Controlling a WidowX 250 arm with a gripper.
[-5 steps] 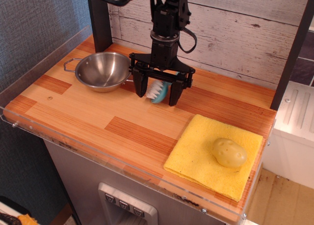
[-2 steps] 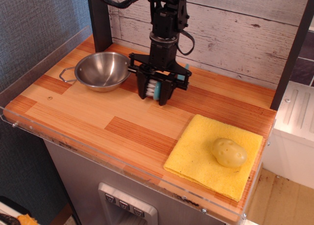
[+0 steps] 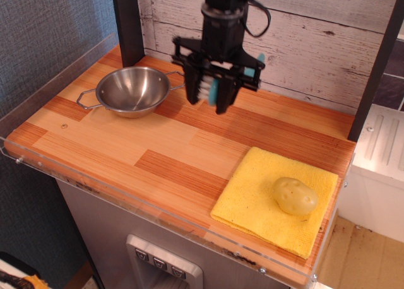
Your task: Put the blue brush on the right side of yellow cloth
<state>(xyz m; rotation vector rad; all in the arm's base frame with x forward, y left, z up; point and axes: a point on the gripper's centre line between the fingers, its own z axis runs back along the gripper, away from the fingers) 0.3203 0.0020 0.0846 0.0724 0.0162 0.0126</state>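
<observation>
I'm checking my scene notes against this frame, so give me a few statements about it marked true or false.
1. The gripper holds the blue brush above the table. True.
2. The potato sits in the steel bowl. False: it lies on the yellow cloth.
3. The bowl is left of the gripper in the picture. True.
4. The brush lies on the cloth. False: it is in the gripper, away from the cloth.

A toy kitchen: wooden counter (image 3: 126, 144), steel bowl (image 3: 131, 90), plank wall (image 3: 315, 43).
</observation>
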